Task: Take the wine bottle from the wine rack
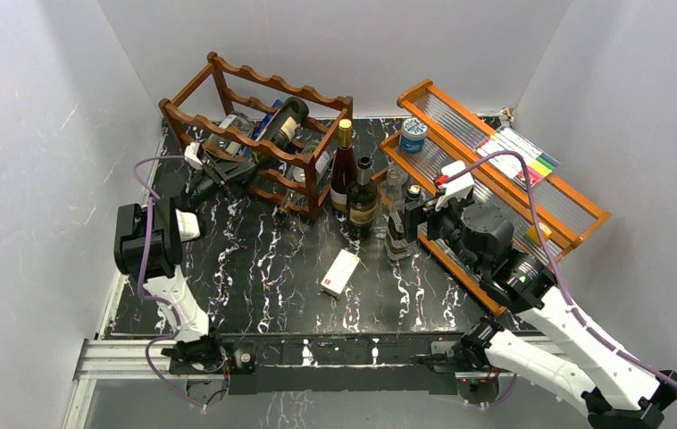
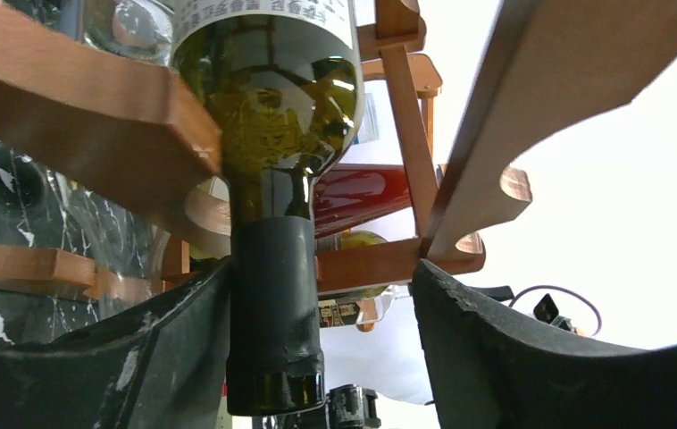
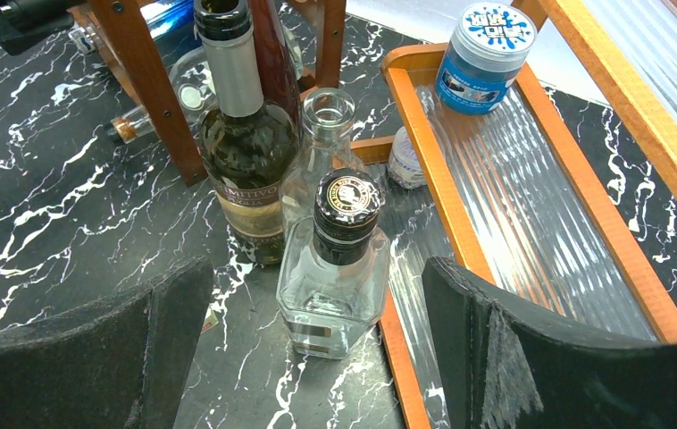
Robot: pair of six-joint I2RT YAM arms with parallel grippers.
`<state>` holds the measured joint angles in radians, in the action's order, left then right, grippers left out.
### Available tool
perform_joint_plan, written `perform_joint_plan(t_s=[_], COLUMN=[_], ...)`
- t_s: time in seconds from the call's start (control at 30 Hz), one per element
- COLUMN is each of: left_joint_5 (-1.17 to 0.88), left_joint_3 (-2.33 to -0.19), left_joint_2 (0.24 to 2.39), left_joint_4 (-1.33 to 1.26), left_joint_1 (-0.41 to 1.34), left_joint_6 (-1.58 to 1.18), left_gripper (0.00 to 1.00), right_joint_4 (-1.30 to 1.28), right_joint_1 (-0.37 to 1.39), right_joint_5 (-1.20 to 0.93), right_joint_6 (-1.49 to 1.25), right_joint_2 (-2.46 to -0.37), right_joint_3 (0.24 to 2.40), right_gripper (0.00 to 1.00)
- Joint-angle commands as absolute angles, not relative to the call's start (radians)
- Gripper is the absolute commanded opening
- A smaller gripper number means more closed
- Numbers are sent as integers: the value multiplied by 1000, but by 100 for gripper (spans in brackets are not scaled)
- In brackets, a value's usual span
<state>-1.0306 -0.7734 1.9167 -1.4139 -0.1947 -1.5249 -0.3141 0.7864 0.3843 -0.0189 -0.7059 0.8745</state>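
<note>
left gripper (image 2: 320, 295), half open, sits around the neck of the wine bottle (image 2: 268, 107) lying centre frame in the wine rack (image 2: 94, 116). only one finger touches, so a pull could slip or snag a rail. right gripper (image 3: 317, 268) gapes empty.

We are looking into a robot test cell in a lab, not a home. Plain white walls (image 1: 40, 134) are boxing in a black marble-patterned table (image 1: 254, 268) on three sides. A left arm (image 1: 170, 295) and a right arm (image 1: 567, 331) are sitting bolted to an aluminium rail (image 1: 121, 353) at the near edge, purple cables (image 1: 147, 162) trailing from them. Staged props are crowding the top: a wine rack (image 1: 268, 87), loose bottles (image 1: 344, 170), an orange shelf (image 1: 456, 114), a small white box (image 1: 339, 271).
</note>
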Motion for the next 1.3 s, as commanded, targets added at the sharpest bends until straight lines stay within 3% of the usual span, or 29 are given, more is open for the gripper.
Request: perform_joint_plan(t_s=[0.0,0.13,0.3,0.57,0.83,1.1,1.27], left_joint_5=[-1084,-1105,-1098,-1116,-1096,-1116,-1129], left_joint_3=[-764,-759,-764,-764,-658,-555,-485], left_joint_2=[1813,1795,1816,1764,1648,1658,1578], left_joint_4=[-1411,-1331,-1313,-1313,-1340,-1583,-1547], left_joint_1=[-202,-209,-212,-212,-212,-219,-258], left_joint_6=[-1432,-1399,-1391,-1359,-1325,-1477,-1473], left_gripper=[68,57,31,1,0,0,0], right_joint_4=[-249,-252,-246,-248,-242,-242,-243], right_joint_1=[785,785,785,785,784,785,785], right_joint_5=[374,377,372,375,365,348,344], right_joint_6=[-5,-6,-6,-9,1,17,33], right_joint_2=[-709,-707,-707,-701,-720,-738,-747], right_joint_3=[912,911,907,903,909,933,950], right_gripper=[98,98,98,98,98,98,98])
